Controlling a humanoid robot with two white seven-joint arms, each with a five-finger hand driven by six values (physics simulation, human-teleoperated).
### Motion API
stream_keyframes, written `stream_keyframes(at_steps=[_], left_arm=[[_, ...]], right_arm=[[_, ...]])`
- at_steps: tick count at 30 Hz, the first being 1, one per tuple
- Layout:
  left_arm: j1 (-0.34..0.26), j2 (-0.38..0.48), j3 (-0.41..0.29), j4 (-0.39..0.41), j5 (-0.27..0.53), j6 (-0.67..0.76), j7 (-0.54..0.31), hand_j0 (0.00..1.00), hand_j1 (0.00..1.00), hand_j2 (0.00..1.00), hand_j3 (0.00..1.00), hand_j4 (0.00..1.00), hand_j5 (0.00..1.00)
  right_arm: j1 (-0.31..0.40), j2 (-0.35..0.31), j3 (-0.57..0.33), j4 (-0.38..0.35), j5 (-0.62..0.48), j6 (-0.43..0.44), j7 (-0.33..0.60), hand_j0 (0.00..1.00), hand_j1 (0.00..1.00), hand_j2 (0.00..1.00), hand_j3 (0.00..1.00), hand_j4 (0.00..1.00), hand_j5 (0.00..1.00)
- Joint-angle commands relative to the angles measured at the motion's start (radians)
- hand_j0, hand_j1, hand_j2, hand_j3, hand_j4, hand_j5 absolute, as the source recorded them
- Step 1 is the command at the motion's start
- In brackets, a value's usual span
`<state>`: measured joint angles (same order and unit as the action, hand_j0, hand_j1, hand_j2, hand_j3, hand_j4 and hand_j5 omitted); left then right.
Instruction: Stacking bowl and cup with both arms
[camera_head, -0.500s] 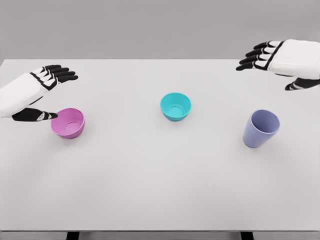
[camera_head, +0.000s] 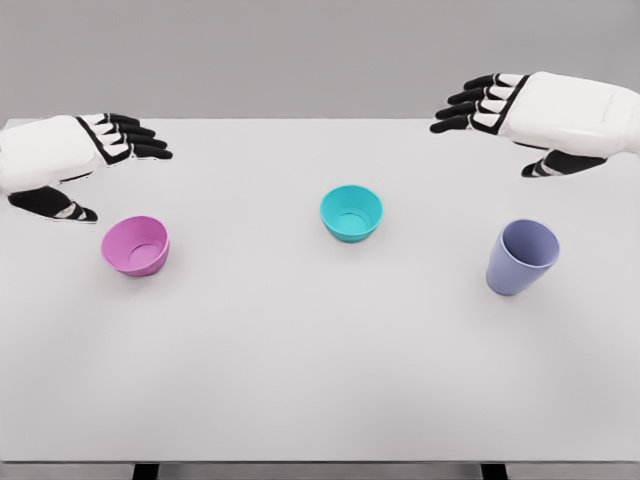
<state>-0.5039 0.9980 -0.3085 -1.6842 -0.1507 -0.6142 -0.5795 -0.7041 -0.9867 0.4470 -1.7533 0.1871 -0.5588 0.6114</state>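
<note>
Three vessels stand well apart on the white counter (camera_head: 300, 360), and we list them in turn.

Item one: a small pink round plastic-looking bowl (camera_head: 136, 246), at the left of the frame, mouth up and tipped slightly. Item two: a small teal round bowl (camera_head: 351, 212) of like make, at the middle. Item three: a lavender tapered cup (camera_head: 521, 257), at the right, taller than either bowl, leaning a little.

Handling, as we judge it: all three look thin-walled, rigid and light, with smooth glossy sides that could slip under a loose pinch. None looks fragile. We would take each bowl across its rim, thumb on one side and fingers on the other, and the cup around its upper wall, where it is widest.

Left robot hand (camera_head: 75, 160): upper left of the frame, above and behind the pink bowl, fingers extended and thumb spread, released, holding nothing and clear of the bowl. Right robot hand (camera_head: 530, 120): upper right, above and behind the lavender cup, likewise released and clear of it.

Surface: flat, matte and uniform, so a nudged vessel would likely slide. Room: plain grey backdrop beyond the far edge; dark legs show beneath the near edge.
</note>
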Motion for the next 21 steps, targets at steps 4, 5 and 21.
stream_keyframes(at_steps=[4,5,21], left_arm=[[-0.117,0.016,-0.299,0.0,0.062,0.046,-0.031,1.0,1.0,1.0,1.0,1.0,1.0],[-0.117,0.027,-0.305,-0.003,0.062,0.091,-0.031,1.0,1.0,1.0,1.0,1.0,1.0],[-0.116,0.071,-0.382,-0.037,-0.056,0.364,-0.031,1.0,1.0,1.0,1.0,1.0,1.0]], right_arm=[[0.0,-0.012,-0.004,0.0,-0.005,0.0,-0.001,1.0,1.0,1.0,1.0,1.0,1.0],[0.0,-0.013,-0.004,0.0,-0.003,-0.001,-0.001,1.0,1.0,1.0,1.0,1.0,1.0],[0.014,-0.072,-0.004,-0.002,-0.003,-0.007,-0.001,1.0,1.0,1.0,1.0,1.0,1.0]])
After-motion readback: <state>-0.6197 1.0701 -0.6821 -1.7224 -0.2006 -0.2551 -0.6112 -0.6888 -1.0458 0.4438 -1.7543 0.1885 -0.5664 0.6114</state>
